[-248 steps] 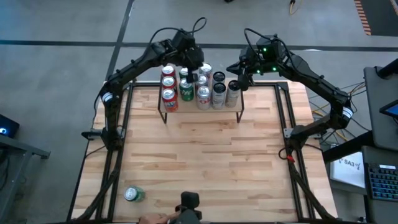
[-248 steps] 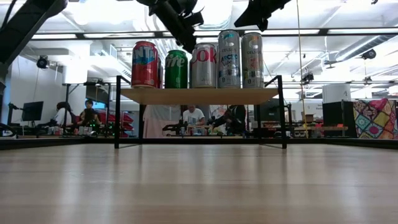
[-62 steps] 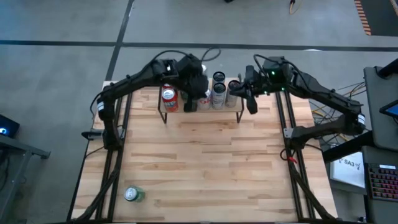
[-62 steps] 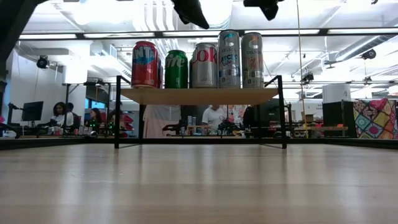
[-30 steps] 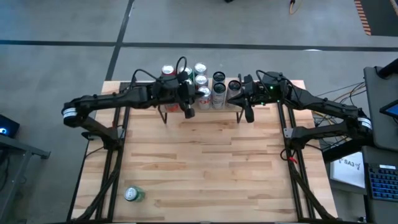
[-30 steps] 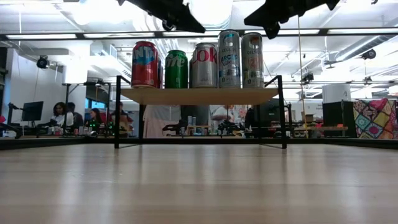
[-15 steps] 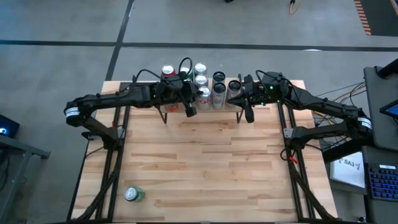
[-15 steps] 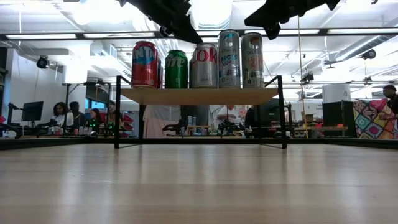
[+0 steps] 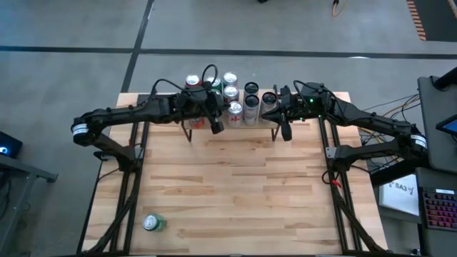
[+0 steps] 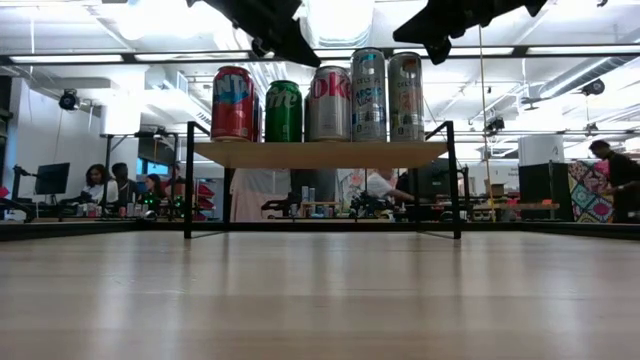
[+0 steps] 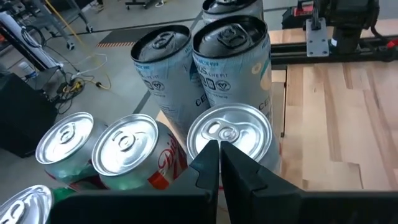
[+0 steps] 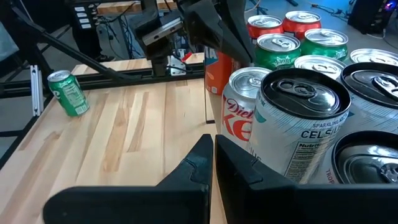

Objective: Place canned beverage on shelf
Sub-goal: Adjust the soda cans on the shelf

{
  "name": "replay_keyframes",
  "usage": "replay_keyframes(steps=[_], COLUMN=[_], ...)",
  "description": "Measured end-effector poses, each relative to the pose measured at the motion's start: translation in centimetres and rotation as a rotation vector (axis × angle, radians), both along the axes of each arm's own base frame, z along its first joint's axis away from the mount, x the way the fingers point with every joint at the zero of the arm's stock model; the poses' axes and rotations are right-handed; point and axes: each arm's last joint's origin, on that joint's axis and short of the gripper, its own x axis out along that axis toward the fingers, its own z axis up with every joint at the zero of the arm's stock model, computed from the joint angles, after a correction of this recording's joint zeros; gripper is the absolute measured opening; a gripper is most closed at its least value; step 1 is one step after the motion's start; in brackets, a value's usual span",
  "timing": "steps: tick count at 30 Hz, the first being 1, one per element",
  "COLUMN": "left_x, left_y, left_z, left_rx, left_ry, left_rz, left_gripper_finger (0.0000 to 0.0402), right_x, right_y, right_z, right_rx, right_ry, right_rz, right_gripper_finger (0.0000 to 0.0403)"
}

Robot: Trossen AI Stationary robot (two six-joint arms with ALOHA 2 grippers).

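One green can (image 9: 153,223) stands upright on the big light-wood tabletop (image 9: 235,193), well apart from the small raised light-wood shelf on black metal legs (image 10: 320,153) and on its near side; we judge this to be the only beverage not yet placed. Nearer the shelf, both arms hang just above its front edge. Our left gripper (image 9: 216,126) is clenched and empty, its tips over a silver can top (image 11: 229,133). Our right gripper (image 9: 285,131) is likewise clenched on nothing, just beside a tall pale Celsius can (image 12: 303,127) at the shelf's right end.

We see the risk here: red, green and silver cans stand packed, touching, across the shelf. Any low sweep away from the shelf could clip a rim and topple neighbours off it. Little bare board remains, so squeezing in another can may shove the rear ones off the far edge.
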Motion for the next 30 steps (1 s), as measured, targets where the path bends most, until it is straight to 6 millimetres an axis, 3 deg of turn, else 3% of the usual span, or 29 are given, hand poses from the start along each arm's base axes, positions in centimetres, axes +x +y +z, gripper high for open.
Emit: replay_keyframes(steps=[10,18,30], left_x=[0.2,0.7,1.3], left_y=[-0.3,-0.6,-2.4], left_z=[0.5,0.2,-0.2], left_rx=[-0.006,-0.095,-0.092], left_ry=[-0.063,-0.078,-0.057], left_rz=[-0.015,-0.142,-0.235], left_gripper_finger=[0.0,0.0,0.0], right_x=[0.0,0.0,0.0], right_y=[0.0,0.0,0.0], right_z=[0.0,0.0,0.0], right_rx=[-0.001,-0.001,-0.007], right_ry=[0.0,0.0,0.001], right_rz=[0.0,0.0,0.004], right_gripper_finger=[0.0009,0.0009,0.0009])
